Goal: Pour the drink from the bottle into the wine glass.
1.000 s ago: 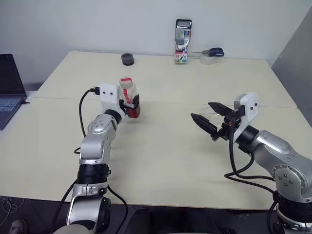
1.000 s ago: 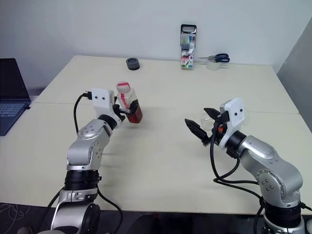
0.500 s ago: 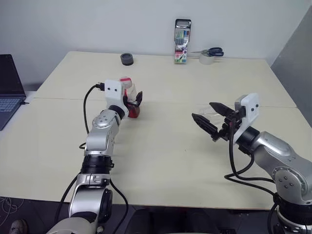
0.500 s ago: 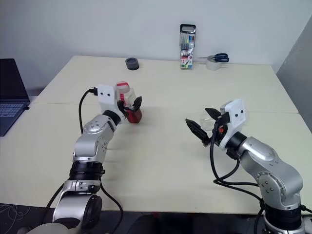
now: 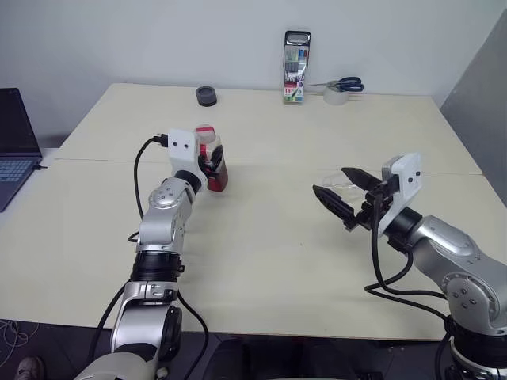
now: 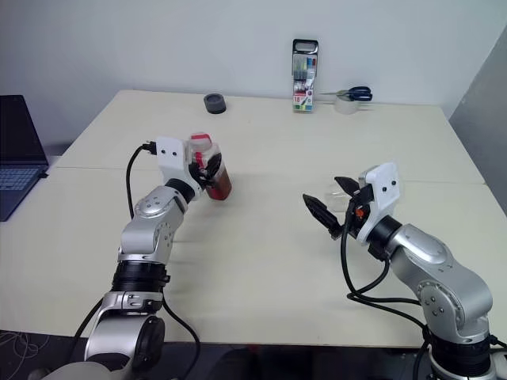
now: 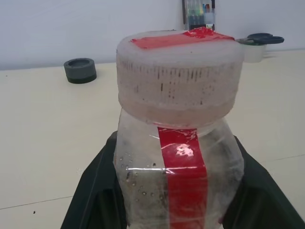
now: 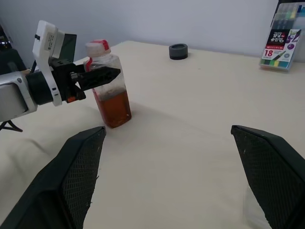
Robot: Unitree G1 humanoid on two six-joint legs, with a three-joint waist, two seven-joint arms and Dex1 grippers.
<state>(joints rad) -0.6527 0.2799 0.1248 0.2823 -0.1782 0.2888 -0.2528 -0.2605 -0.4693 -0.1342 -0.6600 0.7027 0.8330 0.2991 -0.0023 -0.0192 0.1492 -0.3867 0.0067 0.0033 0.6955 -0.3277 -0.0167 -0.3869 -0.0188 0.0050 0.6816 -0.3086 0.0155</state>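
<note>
The left gripper point(image 6: 211, 168) is closed on the small clear plastic bottle point(image 5: 211, 158) with a squarish body, a red-and-white cap point(image 7: 179, 71) and a red strip label; in the left wrist view the two black fingers press against opposite sides of the body below the neck. The bottle stands upright on the pale beige table point(image 5: 261, 253), left of centre, with the translucent reddish-brown drink point(image 8: 113, 107) filling its lower part. The cap is still on the neck, so the grasp is judged complete, while lifting, uncapping and pouring remain. To the right, the right gripper point(image 5: 341, 191) hangs above the table with its fingers spread wide and nothing between them. The clear colourless wine glass point(image 5: 339, 184) stands just behind this gripper, well apart from the bottle; its bowl appears empty, though it is partly hidden by the fingers.
</note>
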